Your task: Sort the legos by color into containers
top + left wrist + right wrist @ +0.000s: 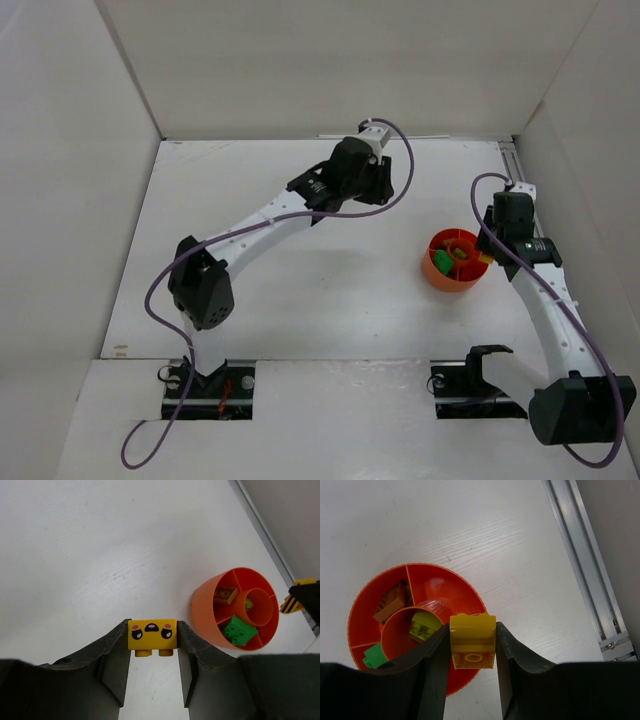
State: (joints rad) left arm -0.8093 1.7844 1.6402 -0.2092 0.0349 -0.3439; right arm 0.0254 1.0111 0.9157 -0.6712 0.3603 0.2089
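On the left, our left gripper [152, 628] is clamped tight on a yellow face brick [152, 635], apart from the orange bowl [201, 607]. Further right, our right gripper [472, 632] pinches a black-striped yellow brick [472, 645] over the bowl's right rim. Both bricks look light, rigid and slick, so we judge flat opposite sides the best hold.

White table [330, 300], plain white walls [330, 60]
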